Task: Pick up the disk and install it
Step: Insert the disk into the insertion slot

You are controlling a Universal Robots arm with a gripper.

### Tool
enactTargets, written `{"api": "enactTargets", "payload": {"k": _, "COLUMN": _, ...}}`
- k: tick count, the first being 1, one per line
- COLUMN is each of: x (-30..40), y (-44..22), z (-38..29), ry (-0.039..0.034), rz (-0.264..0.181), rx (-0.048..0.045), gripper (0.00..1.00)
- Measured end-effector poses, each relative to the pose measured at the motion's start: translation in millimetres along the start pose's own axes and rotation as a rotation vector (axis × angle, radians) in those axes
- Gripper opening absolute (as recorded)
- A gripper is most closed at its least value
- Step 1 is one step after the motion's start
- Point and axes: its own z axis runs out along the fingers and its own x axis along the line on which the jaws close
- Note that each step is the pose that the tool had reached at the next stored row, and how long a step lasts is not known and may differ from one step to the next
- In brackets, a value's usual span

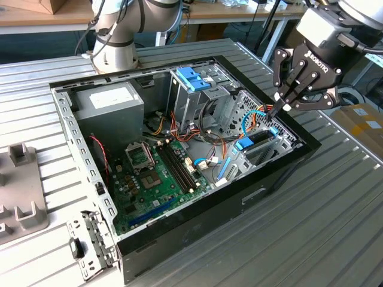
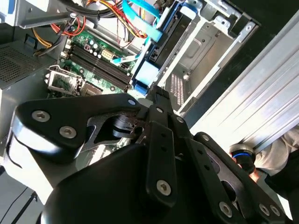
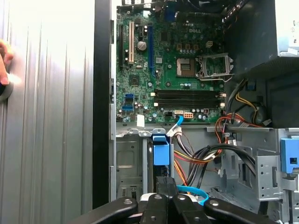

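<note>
As the arm [image 1: 356,13] leans over the case [image 1: 239,206], fingers [image 1: 286,97] clenched, above the disk [image 1: 259,138].

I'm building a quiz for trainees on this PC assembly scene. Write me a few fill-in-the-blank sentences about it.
1. The pincer hangs over the open computer case's end at the exterior view's ____.
2. The disk sits in a ____ plastic carrier.
3. The motherboard is ____ in colour.
Missing words: right, blue, green.
</note>
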Motion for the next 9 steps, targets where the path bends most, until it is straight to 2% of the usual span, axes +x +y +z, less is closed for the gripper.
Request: {"api": "enactTargets", "payload": {"k": 9, "x": 1.8, "y": -17.1, "z": 16.6, "ry": 0.0006, "rz": 0.001, "rx": -0.0224, "gripper": 0.1}}
